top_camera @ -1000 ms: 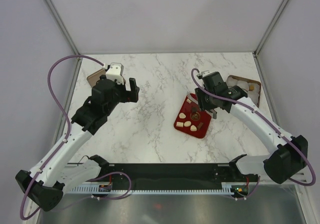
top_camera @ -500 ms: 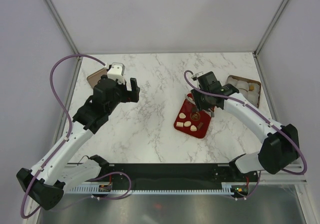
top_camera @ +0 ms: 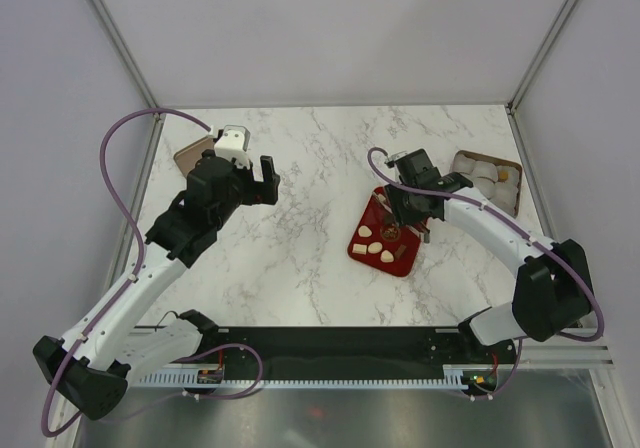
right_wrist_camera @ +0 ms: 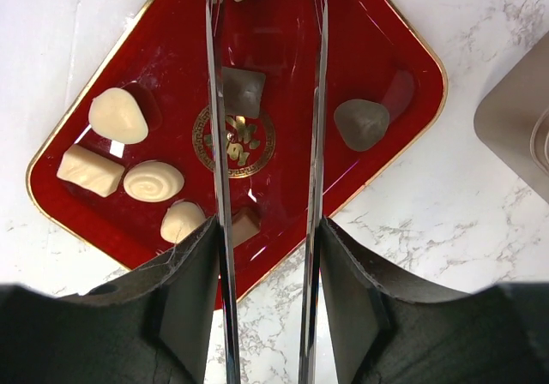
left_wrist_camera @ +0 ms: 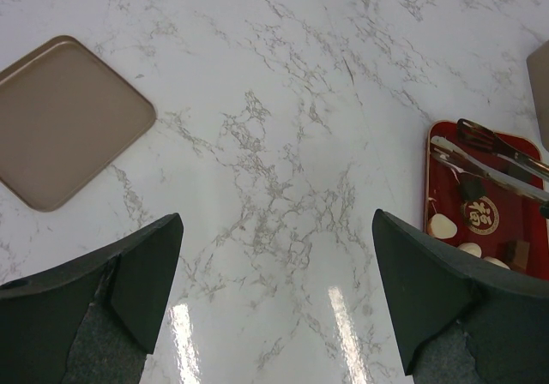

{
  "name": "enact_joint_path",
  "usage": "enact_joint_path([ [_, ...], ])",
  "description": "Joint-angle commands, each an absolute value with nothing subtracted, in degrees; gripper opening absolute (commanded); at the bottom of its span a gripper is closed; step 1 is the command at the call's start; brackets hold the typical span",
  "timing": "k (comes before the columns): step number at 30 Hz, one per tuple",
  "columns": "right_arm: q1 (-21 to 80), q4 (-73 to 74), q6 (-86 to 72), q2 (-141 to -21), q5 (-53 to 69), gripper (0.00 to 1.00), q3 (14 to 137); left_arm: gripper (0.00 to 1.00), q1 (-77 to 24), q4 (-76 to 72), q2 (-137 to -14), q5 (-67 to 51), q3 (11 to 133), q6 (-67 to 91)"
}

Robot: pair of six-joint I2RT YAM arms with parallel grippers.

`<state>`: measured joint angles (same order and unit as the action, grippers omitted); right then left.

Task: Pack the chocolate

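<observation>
Picking step, seemingly: right pincer, apart, straddles a white chocolate on the red tray; next, squeeze gently (left pincer gapes).

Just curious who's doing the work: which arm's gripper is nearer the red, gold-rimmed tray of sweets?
Right. The right gripper hangs directly over the red gold-rimmed tray; the left gripper hovers well apart, over marble table to its left.

Bright, even overhead light throws pale glare streaks on the marble table, with soft, faint shadows.
</observation>
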<state>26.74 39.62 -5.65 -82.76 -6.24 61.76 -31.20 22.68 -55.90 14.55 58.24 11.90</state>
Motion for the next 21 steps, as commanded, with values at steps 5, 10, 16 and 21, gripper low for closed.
enact_joint_path([
  [5,25.3,35.5,-4.8,-83.1,-4.1,0.54,60.8,1.0,-30.8,21.6,-56.1,15.5,59.6,11.4],
  [10,25.0,35.5,-5.0,-82.7,-3.6,0.52,61.0,1.0,-30.8,21.6,-56.0,15.6,59.7,11.4],
  [16,24.9,35.6,-5.3,-82.6,-3.7,0.48,61.0,1.0,-30.8,21.6,-56.2,15.6,59.6,11.4],
  [21,24.9,36.8,-5.8,-82.2,-4.5,0.44,61.7,0.99,-30.8,21.5,-56.2,15.6,59.6,11.4],
])
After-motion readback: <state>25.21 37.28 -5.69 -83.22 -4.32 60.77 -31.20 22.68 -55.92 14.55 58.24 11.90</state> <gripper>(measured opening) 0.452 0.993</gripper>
